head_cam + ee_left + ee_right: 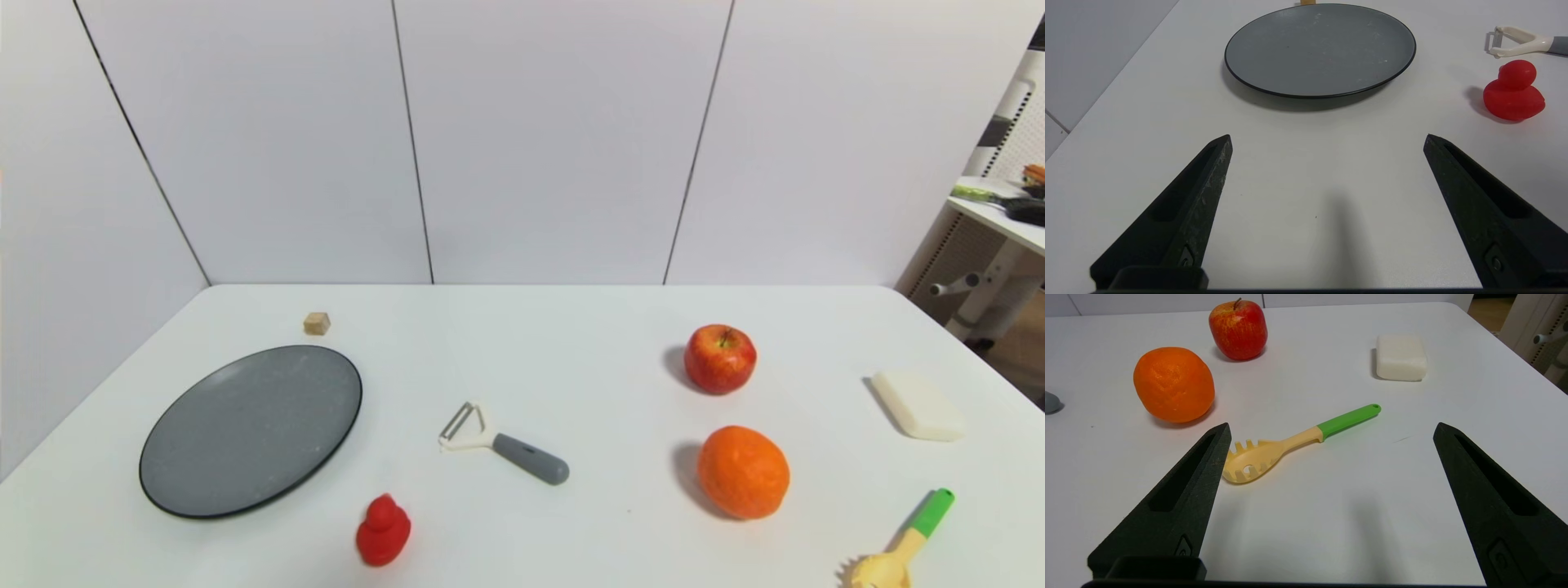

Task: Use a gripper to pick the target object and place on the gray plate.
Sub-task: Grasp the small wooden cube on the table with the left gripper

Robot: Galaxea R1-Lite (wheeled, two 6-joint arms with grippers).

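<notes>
Now left tool (1327,143) wide open, empty, right tool (1331,430) likewise

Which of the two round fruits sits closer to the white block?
The red apple. It sits farther back on the table, roughly level with the white block, while the orange lies nearer the robot, beside the green-handled pasta spoon.

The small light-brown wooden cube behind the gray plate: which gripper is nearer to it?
Left. The left gripper faces the gray plate, with the wooden cube just past its far rim. The right gripper faces the pasta spoon, by the fruit.
</notes>
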